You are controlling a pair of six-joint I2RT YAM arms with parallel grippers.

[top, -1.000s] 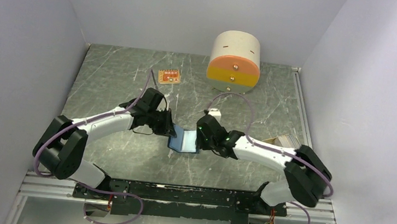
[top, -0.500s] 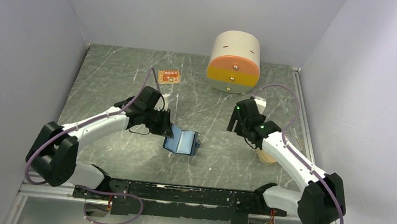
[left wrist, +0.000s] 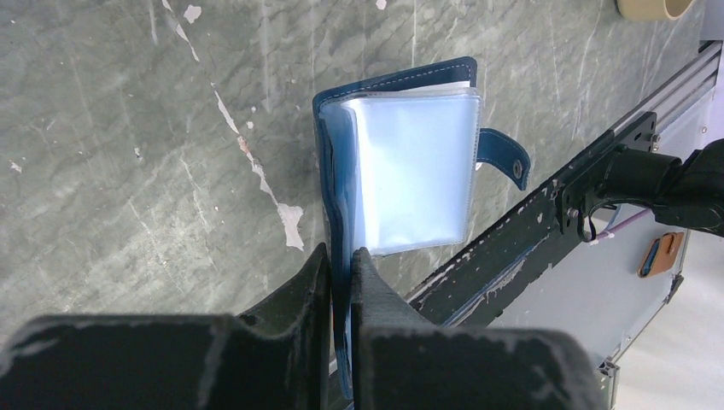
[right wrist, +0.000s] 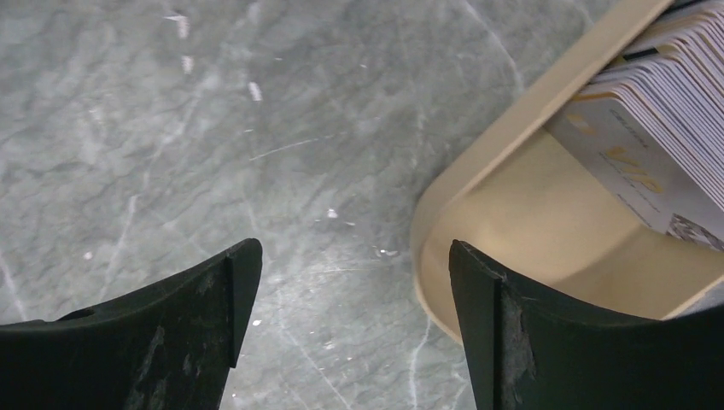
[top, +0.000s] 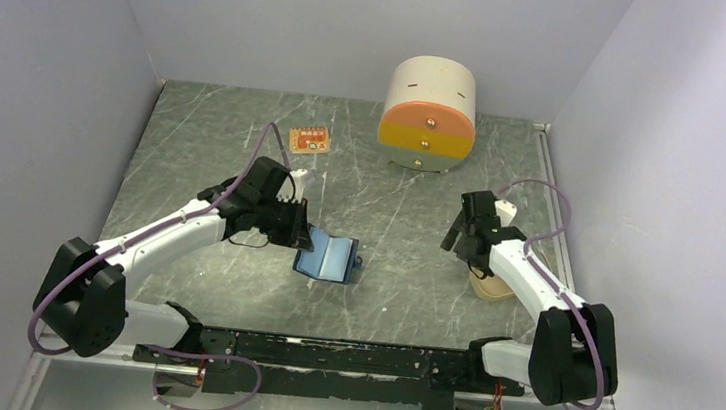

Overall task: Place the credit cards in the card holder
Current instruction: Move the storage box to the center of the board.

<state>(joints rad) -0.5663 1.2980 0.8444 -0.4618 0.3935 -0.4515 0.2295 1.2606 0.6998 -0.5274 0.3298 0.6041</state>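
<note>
Tightly, left hand (left wrist: 341, 260) pinches card holder (left wrist: 414, 166)

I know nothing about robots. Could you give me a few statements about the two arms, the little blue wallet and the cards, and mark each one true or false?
1. The left tool pinches an edge of the card holder. True.
2. The card holder is snapped shut. False: it lies open, clear sleeves showing.
3. The right tool holds a card. False: its jaws stand open and empty.
4. The credit cards sit stacked in a beige tray. True.
5. The round drawer unit stands beside the arm bases. False: it stands at the far end of the table.
</note>
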